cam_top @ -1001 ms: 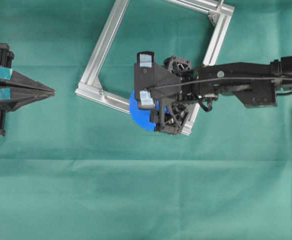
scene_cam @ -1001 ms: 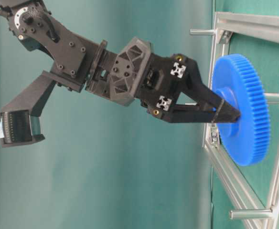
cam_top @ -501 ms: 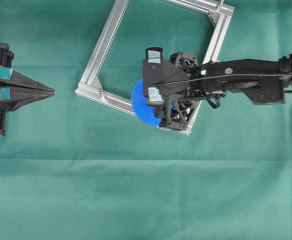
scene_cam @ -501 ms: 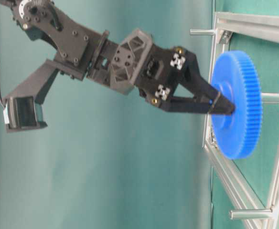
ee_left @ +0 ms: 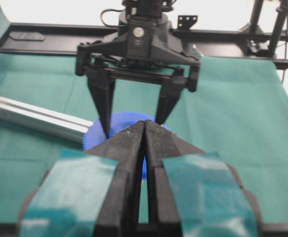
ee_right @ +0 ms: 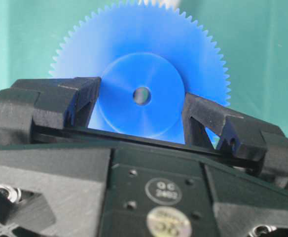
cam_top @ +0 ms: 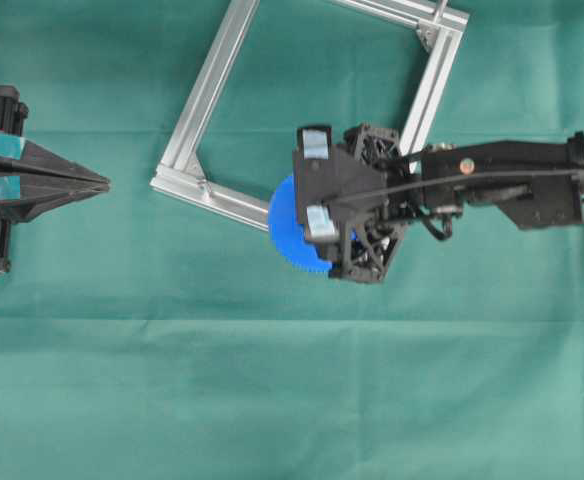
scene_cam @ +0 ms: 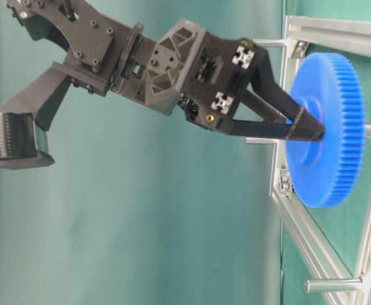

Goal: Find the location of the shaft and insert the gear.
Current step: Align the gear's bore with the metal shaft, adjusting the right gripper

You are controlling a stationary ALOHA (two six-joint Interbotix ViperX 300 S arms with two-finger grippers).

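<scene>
Two claws showing: right claw (scene_cam: 312,127) is gripping the gear (scene_cam: 328,133) by its raised hub, holding it over the aluminium frame (cam_top: 207,95) bottom rail. Left claw (ee_left: 145,129) is sitting fully closed and empty, well apart at the bench (cam_top: 272,400) left edge.

Your right gripper (scene_cam: 317,130) reaches in from the right of the overhead view, fingers clamped on the gear's (scene_cam: 328,130) raised hub. Your left gripper (cam_top: 100,184) sits parked at the left edge, jaws pressed together.
</scene>
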